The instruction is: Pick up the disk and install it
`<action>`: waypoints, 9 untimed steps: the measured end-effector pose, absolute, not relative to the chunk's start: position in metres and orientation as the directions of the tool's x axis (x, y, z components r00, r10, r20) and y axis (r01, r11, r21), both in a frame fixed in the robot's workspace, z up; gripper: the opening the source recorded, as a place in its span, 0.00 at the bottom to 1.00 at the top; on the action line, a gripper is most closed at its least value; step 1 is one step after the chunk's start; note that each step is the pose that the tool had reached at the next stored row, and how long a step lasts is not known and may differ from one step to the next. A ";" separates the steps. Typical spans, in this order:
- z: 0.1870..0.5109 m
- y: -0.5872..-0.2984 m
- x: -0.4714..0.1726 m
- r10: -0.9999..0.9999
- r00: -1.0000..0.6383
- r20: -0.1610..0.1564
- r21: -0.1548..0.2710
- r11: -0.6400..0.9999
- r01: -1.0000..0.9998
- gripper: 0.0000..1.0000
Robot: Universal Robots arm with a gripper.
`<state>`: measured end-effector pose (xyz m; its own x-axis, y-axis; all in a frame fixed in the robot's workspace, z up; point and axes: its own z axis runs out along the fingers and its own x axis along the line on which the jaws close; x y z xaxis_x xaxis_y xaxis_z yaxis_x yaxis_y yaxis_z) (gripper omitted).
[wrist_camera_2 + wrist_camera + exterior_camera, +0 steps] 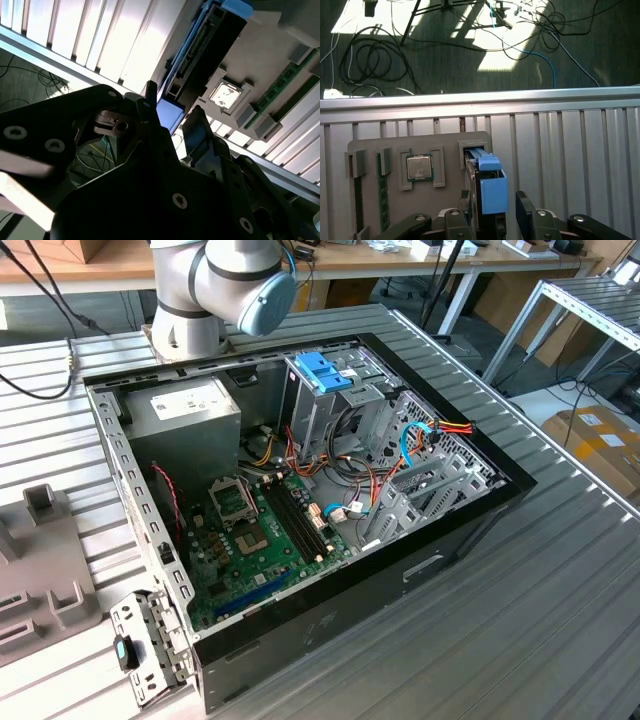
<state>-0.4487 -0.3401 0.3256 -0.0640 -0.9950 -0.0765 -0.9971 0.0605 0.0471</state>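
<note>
Hand (494,217) has its fingers (524,212) apart, one each side of the disk (493,189), straddling its bright blue end. Slim gaps seem to show btwn fingers and carrier in the first wrist view, so prob. not clamped on it. Disk stands on edge in a slot of the grey holder tray (395,145), just beside a square processor chip (419,167) seated in its own recess. Tray lies on the ribbed metal counter (570,145), near its edge. Beyond is floor (445,65) w/ loose cables (520,11). Exterior view: arm (215,285) stands behind an open PC case (440,560), motherboard (250,530) exposed.
</note>
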 end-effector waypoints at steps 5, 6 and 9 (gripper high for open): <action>0.320 -0.340 -0.453 -0.995 -0.064 -0.076 0.047 0.060 -0.997 0.48; 0.319 -0.340 -0.453 -0.995 -0.064 -0.076 0.047 0.060 -0.997 0.48; 0.315 -0.340 -0.454 -0.995 -0.064 -0.076 0.047 0.060 -0.997 0.48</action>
